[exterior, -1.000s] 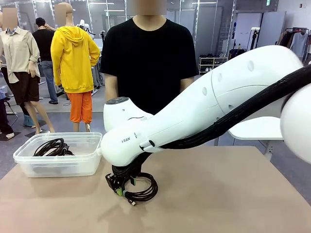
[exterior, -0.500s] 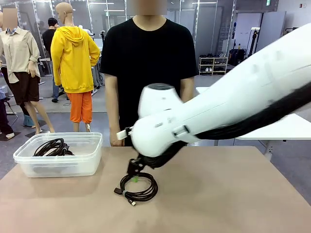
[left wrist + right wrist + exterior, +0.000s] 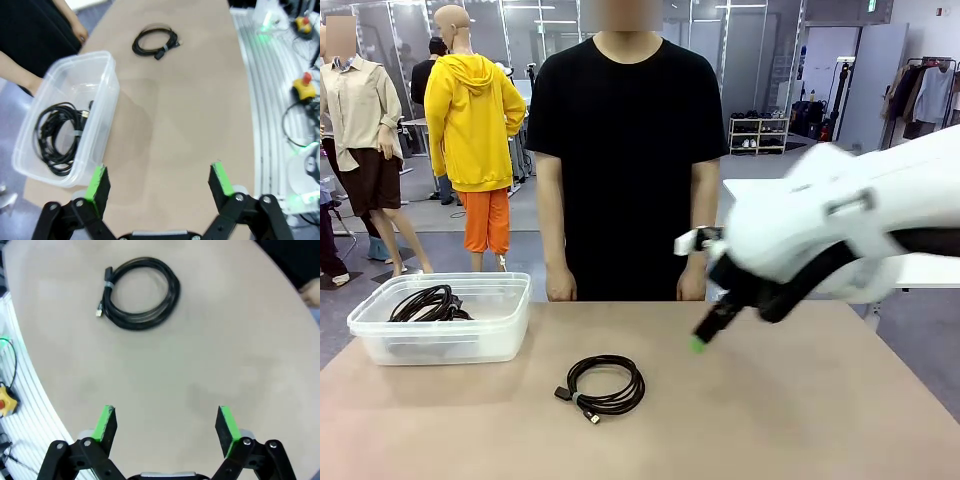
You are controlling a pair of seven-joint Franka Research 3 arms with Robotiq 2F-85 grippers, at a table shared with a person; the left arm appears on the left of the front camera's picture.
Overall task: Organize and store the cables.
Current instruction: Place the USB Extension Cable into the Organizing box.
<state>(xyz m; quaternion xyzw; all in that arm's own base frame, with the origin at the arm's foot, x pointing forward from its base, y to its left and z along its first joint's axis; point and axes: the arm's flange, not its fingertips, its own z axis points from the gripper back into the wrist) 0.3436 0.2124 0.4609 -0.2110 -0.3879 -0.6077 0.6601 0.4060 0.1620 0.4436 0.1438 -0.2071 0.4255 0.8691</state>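
with both grippers spread and empty, coiled black cable (image 3: 604, 385) lies mid-table, nearer right gripper (image 3: 166, 424) than left gripper (image 3: 160, 179).

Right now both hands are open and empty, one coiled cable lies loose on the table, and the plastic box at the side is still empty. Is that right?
Not quite: the plastic box already holds coiled cables, as the left wrist view shows. The rest stands: the left hand and the right hand are open and empty, and one coiled cable lies loose on the table.
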